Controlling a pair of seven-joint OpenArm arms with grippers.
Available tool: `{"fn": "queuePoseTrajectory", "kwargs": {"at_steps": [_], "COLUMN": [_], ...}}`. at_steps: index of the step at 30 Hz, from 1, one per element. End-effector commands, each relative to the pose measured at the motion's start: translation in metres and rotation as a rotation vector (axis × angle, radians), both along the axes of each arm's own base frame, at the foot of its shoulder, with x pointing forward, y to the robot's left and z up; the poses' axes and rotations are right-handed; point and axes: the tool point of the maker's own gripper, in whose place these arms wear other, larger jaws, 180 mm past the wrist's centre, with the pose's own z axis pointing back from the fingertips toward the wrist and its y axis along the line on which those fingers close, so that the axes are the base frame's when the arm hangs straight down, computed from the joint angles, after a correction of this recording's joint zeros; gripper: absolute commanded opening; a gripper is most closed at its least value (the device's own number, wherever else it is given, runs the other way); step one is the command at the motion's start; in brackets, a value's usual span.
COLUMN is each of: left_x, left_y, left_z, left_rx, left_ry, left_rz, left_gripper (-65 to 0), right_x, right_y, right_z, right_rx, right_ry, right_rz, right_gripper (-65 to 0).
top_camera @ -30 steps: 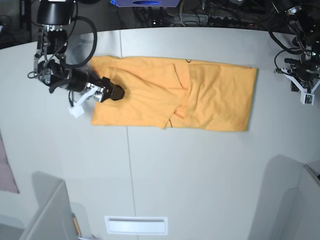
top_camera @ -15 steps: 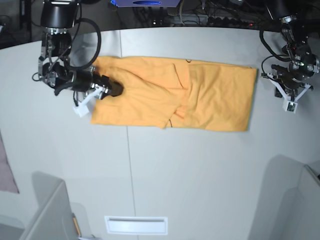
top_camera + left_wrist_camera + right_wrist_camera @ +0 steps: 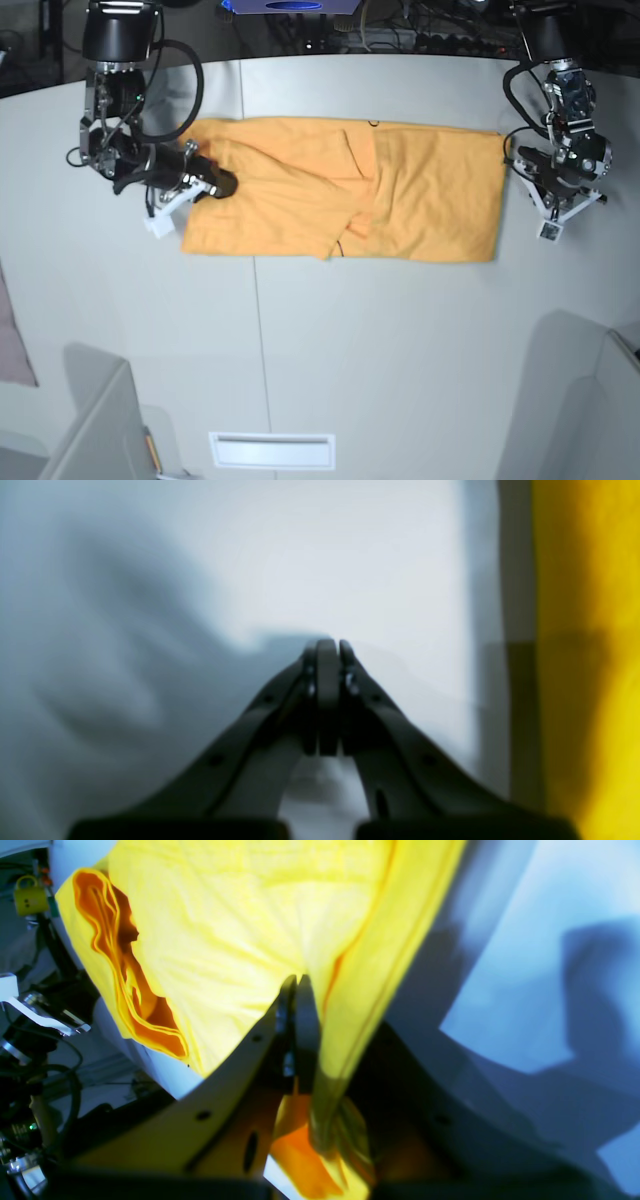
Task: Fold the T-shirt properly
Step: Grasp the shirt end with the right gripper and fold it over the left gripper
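Pale grey worktop (image 3: 400, 340), cables and gear along the far edge. T-shirt (image 3: 400, 195) lies flat across the far half, already folded into a long band. My right hand (image 3: 300, 985) is clamped on the cloth near the band's end, a pinch of fabric between the pads, likely so I can lift that end and carry it over. My left hand (image 3: 327, 647) is fully closed, holding nothing, hovering over bare worktop just beside the opposite end, where it's clear of the fold path.

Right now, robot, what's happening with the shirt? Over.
Right gripper shut on T-shirt edge. Left gripper shut, empty, beside shirt. T-shirt partly folded, flat. Nothing blocking.
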Motion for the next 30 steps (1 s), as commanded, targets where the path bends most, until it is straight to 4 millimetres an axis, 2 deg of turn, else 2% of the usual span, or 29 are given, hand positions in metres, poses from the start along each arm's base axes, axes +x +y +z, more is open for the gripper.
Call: {"fn": "queuePoseTrajectory", "kwargs": {"at_steps": [1,5,9,14,20,30], "left_x": [0.004,0.005,0.005,0.005,0.005,0.003], "left_y": [-0.011,-0.040,-0.056,-0.069,-0.072,-0.068], "left_z": [0.000,-0.010,-0.014,-0.018,-0.018,-0.019], "left_rx": [-0.007,-0.035,-0.044,-0.045,-0.053,-0.038], "left_ry": [0.007,0.022,0.037,0.050,0.048,0.056], "left_rz": [-0.038,-0.091,-0.137,-0.180,-0.185,-0.188], "left_gripper": [-65.0,-65.0,-65.0,-65.0,-65.0,-65.0], "right_x": [0.014,0.027,0.033,0.037,0.036,0.027], "right_y": [-0.006,-0.010,-0.004,0.014,0.055,0.151], "right_z": [0.013,0.033,0.057,0.081,0.109,0.141], "right_rx": [-0.015,-0.145,-0.273,-0.279,-0.241,-0.091], "right_ry": [-0.043,-0.097,-0.176,-0.210,-0.239,-0.246], "right_rz": [-0.022,-0.008,0.058,0.071,0.113,0.206], "right_gripper": [-65.0,-65.0,-65.0,-65.0,-65.0,-65.0]}}
